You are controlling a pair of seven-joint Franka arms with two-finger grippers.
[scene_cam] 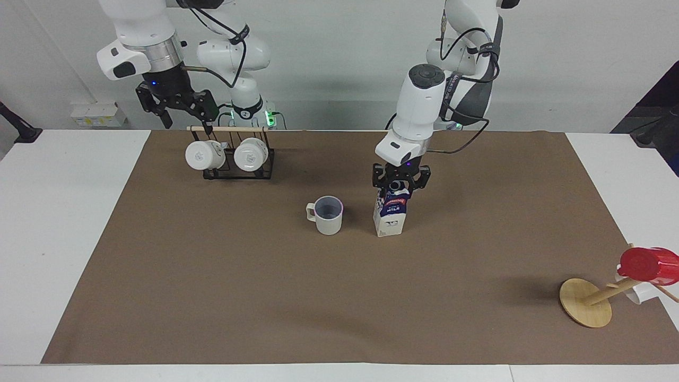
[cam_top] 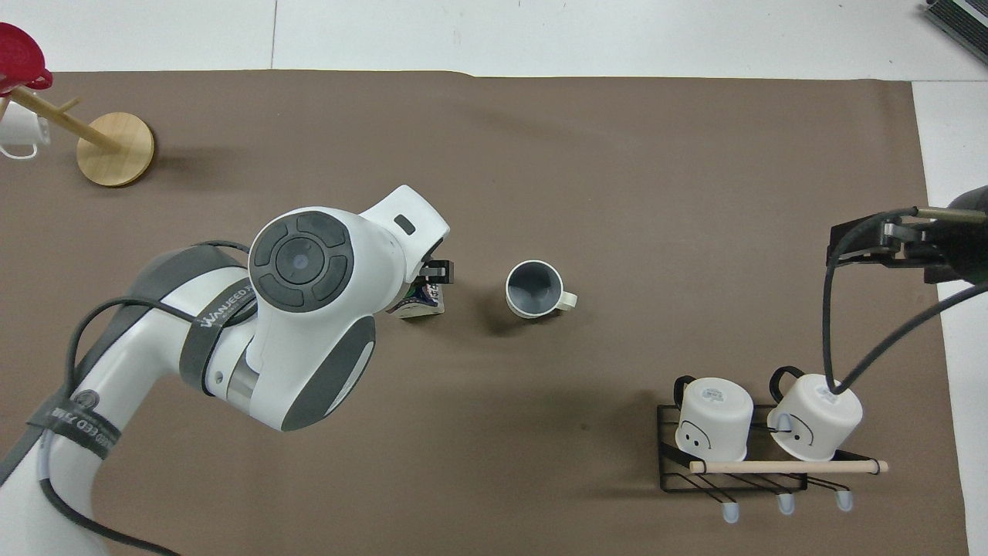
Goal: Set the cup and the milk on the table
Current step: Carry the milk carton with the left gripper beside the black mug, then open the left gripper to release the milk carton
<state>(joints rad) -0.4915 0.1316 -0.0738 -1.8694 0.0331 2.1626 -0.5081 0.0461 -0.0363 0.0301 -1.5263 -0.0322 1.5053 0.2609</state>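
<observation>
The milk (scene_cam: 390, 215) stands upright on the brown mat of the table (scene_cam: 212, 297); in the overhead view only a corner of the milk (cam_top: 424, 303) shows under the left arm. My left gripper (scene_cam: 399, 187) is at the carton's top and opening. The cup (scene_cam: 329, 214) stands upright on the mat beside the milk, toward the right arm's end, apart from it; it also shows in the overhead view (cam_top: 534, 289). My right gripper (scene_cam: 186, 122) is open and empty in the air over the right arm's end of the mat, farther from the robots than the mug rack, and waits.
A black wire rack (scene_cam: 238, 172) with a wooden rod holds two white mugs (scene_cam: 204, 155) with black handles near the robots at the right arm's end. A wooden mug tree (scene_cam: 586, 302) with a red cup (scene_cam: 648, 264) stands at the left arm's end, farther from the robots.
</observation>
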